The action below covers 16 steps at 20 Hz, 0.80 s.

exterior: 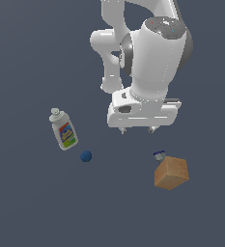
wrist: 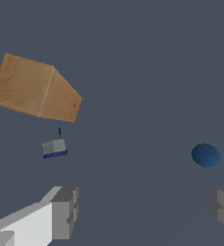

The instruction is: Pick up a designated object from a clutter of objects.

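The designated object [exterior: 159, 155] is a tiny dark blue and whitish-grey item lying right behind the tan wooden cube [exterior: 171, 173]. In the wrist view the item [wrist: 54, 148] lies just beside the cube [wrist: 34, 89]. My gripper [exterior: 138, 130] hangs above the surface, open and empty, to the exterior view's left of the item; its fingertips [wrist: 65, 213] are spread wide in the wrist view [wrist: 144, 209]. The small blue ball [exterior: 86, 156] lies to the exterior view's left, and also shows in the wrist view [wrist: 205, 155]. The white bottle [exterior: 63, 129] with a colourful label lies further left.
The objects lie on a plain dark grey-blue surface [exterior: 36, 212]. The arm's white links [exterior: 152, 53] rise behind the gripper at the top of the exterior view.
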### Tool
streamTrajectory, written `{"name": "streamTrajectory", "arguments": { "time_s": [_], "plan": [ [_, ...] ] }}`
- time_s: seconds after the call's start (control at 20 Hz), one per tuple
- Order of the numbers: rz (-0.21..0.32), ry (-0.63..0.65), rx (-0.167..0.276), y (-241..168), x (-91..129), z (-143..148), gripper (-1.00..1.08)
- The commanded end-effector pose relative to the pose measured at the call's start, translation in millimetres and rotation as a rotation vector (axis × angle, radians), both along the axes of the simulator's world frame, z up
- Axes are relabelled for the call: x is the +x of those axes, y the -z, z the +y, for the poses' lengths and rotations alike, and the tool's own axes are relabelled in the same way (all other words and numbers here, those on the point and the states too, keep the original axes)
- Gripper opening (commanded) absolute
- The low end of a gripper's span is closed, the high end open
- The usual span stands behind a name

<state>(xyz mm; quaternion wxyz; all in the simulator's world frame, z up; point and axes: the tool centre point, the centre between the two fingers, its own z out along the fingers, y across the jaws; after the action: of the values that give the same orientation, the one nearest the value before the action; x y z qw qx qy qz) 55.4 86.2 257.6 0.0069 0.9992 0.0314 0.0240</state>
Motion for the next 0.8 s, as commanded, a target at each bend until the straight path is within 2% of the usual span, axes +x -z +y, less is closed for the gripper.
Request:
{"name": "streamTrajectory", "arguments": {
  "time_s": [0.0,0.3,0.75],
  "plan": [
    [0.007,-0.024,-0.004,25,6,22,1.0],
    [0.022,-0.08,-0.006,89,14,75,1.0],
    [0.041,-0.142,0.002,165,7,137,1.0]
  ]
}}
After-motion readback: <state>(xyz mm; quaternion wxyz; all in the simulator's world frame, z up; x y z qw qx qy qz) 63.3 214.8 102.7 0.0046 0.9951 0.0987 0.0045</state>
